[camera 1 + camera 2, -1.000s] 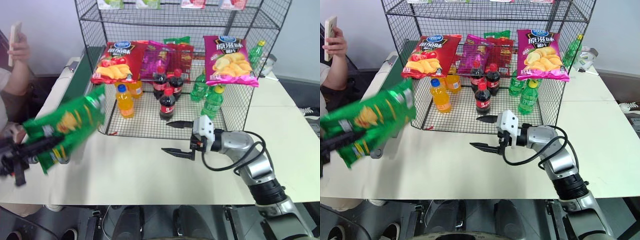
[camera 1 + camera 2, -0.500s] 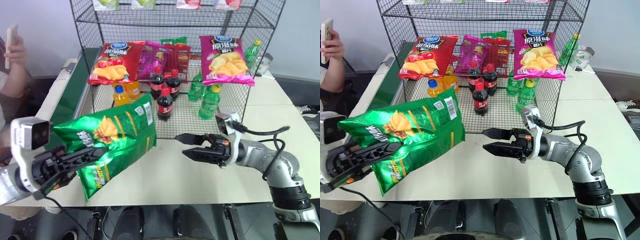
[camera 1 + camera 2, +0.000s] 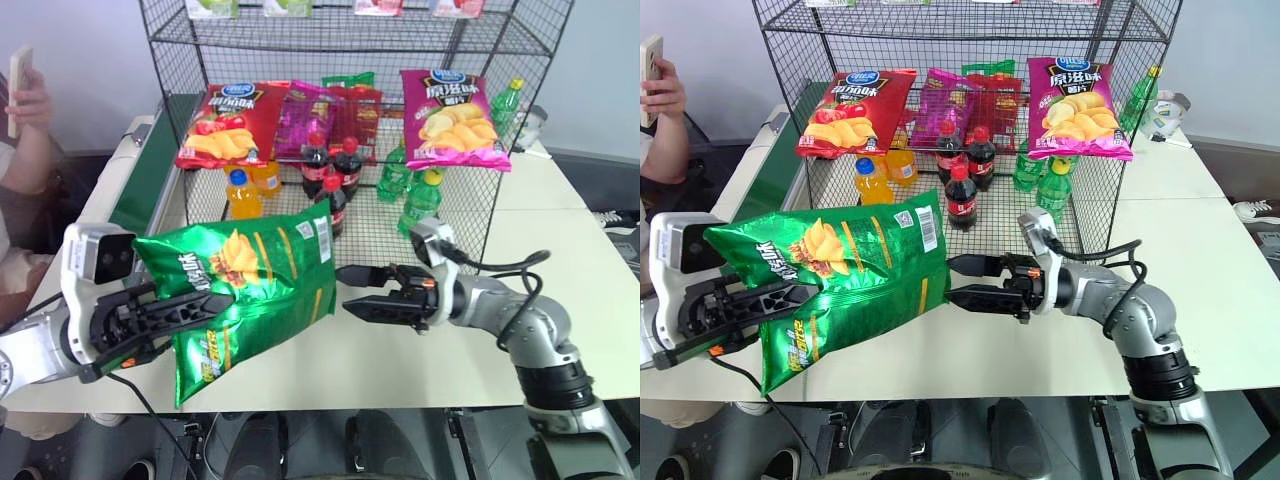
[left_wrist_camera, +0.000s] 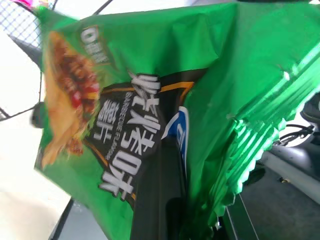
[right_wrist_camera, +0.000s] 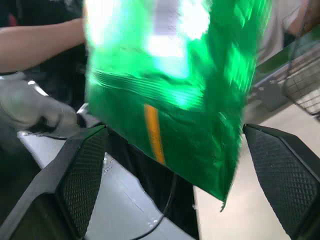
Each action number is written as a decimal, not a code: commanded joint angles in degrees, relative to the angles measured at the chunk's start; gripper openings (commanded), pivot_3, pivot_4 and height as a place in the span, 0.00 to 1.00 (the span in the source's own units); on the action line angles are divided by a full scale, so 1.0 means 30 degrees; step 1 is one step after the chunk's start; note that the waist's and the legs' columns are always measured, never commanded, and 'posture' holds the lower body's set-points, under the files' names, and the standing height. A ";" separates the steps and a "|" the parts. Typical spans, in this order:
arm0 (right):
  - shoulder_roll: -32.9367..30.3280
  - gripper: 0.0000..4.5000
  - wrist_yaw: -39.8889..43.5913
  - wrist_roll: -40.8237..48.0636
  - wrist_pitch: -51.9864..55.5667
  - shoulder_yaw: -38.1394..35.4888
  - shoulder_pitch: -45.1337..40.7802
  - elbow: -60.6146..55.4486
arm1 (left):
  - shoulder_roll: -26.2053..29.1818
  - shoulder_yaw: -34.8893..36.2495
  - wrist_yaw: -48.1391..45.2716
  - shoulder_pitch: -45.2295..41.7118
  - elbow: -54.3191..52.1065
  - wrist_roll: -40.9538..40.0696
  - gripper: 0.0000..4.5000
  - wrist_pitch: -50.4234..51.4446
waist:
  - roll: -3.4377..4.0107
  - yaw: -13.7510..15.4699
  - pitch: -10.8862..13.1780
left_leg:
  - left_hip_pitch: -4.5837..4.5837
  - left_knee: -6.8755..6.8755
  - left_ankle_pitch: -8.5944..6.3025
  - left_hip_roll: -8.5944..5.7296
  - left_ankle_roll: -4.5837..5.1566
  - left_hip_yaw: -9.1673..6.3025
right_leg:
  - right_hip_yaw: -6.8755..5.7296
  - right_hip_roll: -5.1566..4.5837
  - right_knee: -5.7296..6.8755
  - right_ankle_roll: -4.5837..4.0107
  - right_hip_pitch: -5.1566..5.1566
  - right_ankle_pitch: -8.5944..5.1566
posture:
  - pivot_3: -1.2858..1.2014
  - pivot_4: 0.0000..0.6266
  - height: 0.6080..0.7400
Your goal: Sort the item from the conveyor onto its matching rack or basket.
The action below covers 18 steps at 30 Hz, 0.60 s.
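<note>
The left tool (image 3: 185, 310) holds the green chip bag (image 3: 250, 290) above the counter (image 3: 420, 350). The right tool (image 3: 350, 290) stands wide beside it. Next: hand-over, then placement on the rack (image 3: 470, 215).

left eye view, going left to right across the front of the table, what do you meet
left gripper → glossy green potato-chip bag shut in it → open right gripper → its silver arm

Left claw (image 3: 185, 305) half behind bag (image 3: 250, 285)

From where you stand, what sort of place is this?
Probably a mock shop sorting station: a wire rack stocked with chip bags and soda bottles, beside a conveyor on a white table.
</note>
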 commanded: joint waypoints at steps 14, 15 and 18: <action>0.0032 1.00 -0.0226 0.3468 0.3671 -0.0120 -0.0937 -0.1439 | -0.1925 -0.1122 0.0487 -0.1899 0.1077 0.1919 0.02 -0.0337 | 0.0000 0.0033 0.0000 | -0.0010 -0.0002 -0.0001 -0.0006 0.0001 -0.0002 | -0.0007 -0.0016 -0.0009 0.0000 -0.0003 -0.0001 | 0.52 0.24 0.99; 0.0060 1.00 -0.0258 0.3294 0.3622 0.0018 -0.0909 -0.1426 | -0.2102 -0.1210 0.0437 -0.1987 0.1128 0.2254 0.02 -0.0357 | 0.0000 0.0032 0.0001 | -0.0009 -0.0002 0.0000 -0.0005 0.0001 -0.0002 | -0.0006 -0.0012 -0.0010 0.0000 0.0000 0.0000 | 0.52 0.24 0.99; 0.0324 1.00 -0.0677 0.3460 0.3691 0.0096 -0.0868 -0.1517 | -0.2427 -0.1317 0.0342 -0.2153 0.1359 0.2886 0.02 -0.0284 | -0.0005 -0.0006 0.0004 | -0.0031 -0.0001 0.0000 -0.0003 0.0001 -0.0002 | -0.0004 -0.0004 -0.0014 0.0000 -0.0024 0.0000 | 0.52 0.24 0.99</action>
